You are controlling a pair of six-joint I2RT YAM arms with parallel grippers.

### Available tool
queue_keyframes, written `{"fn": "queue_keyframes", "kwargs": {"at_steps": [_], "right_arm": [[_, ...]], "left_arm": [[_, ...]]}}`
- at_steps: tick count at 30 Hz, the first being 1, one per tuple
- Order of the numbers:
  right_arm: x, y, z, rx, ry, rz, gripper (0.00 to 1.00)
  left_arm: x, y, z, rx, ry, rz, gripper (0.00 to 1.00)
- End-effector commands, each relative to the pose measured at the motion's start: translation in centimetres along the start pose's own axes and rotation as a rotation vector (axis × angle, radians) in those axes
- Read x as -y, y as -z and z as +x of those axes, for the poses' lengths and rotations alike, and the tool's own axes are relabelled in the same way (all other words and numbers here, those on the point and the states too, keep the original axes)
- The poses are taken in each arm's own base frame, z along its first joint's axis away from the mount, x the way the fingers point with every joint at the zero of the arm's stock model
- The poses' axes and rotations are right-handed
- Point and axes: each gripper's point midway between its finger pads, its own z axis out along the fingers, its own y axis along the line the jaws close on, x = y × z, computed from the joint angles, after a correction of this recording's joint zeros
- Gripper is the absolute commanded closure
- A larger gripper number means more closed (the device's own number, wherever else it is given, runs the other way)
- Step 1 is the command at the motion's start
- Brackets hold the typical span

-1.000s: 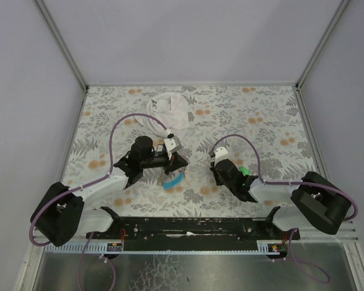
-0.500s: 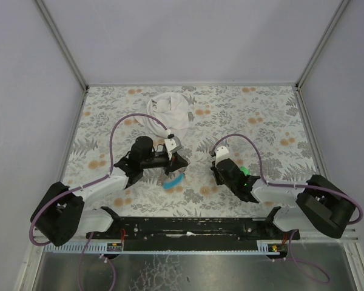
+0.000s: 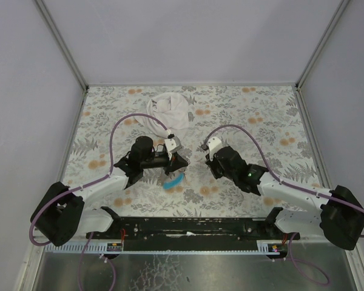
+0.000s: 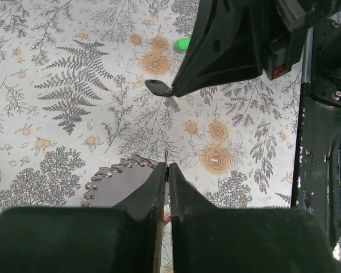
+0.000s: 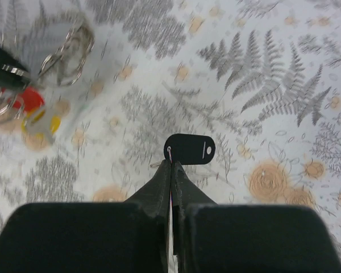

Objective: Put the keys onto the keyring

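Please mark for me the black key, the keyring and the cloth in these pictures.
black key (image 5: 189, 149): right wrist view, on its black head.
keyring (image 3: 173, 180): top view, on its light-blue piece.
cloth (image 3: 170, 112): top view, on its middle folds.

Counter (image 3: 261, 121) has a matt, smooth fern-print cover; the white cloth (image 3: 170, 112) is soft and crumpled. The keyring (image 5: 68, 54) is shiny bare metal; black key (image 5: 189, 149), red key (image 5: 29, 101), yellow key (image 5: 51, 122) and green key (image 4: 183, 44) all have smooth plastic heads. Jaws of left gripper (image 4: 166, 166) and right gripper (image 5: 171, 165): matt black plastic, slight sheen.
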Motion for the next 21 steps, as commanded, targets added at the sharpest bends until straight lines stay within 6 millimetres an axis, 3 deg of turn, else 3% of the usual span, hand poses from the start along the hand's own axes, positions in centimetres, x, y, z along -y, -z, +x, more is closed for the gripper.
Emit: {"fn": "queue_keyframes", "kwargs": {"at_steps": [1,3,6,9,11,12,13,14,16,17,21], "right_arm": [[-2.2,2.1,-0.6,-0.172,0.157,-0.159,1.00],[-2.3,3.1,0.3,-0.310,0.172,-0.177,1.00],[0.7,3.7,1.6,-0.474,0.181,0.003,1.00],[-1.1,4.2,2.6,-0.563,0.181,-0.110,1.00],[2.4,4.2,2.0,-0.544,0.167,0.127,1.00],[2.6,4.3,1.6,-0.525,0.187,0.126,1.00],[1.0,4.1,1.4,-0.505,0.187,0.016,1.00],[0.5,3.8,1.2,-0.485,0.161,0.001,1.00],[4.1,4.3,1.4,-0.532,0.187,0.228,1.00],[4.5,4.2,1.4,-0.551,0.229,0.230,1.00],[1.1,2.7,0.1,-0.392,0.239,0.007,1.00]], "left_arm": [[0.5,0.0,-1.8,0.057,-0.059,0.024,1.00],[0.4,0.0,-1.8,0.057,-0.058,0.023,1.00],[0.4,0.0,-1.9,0.059,-0.058,0.023,1.00],[0.5,0.1,-2.1,0.064,-0.060,0.023,1.00],[0.4,0.2,-2.0,0.064,-0.061,0.016,1.00],[0.4,0.3,-2.1,0.066,-0.061,0.013,1.00],[0.5,0.3,-2.2,0.072,-0.063,0.015,1.00],[0.6,0.3,-2.3,0.077,-0.066,0.017,1.00],[0.5,0.3,-2.3,0.075,-0.063,0.016,1.00],[0.6,0.3,-2.3,0.074,-0.063,0.019,1.00],[0.9,0.4,-2.4,0.083,-0.071,0.034,1.00]]}}
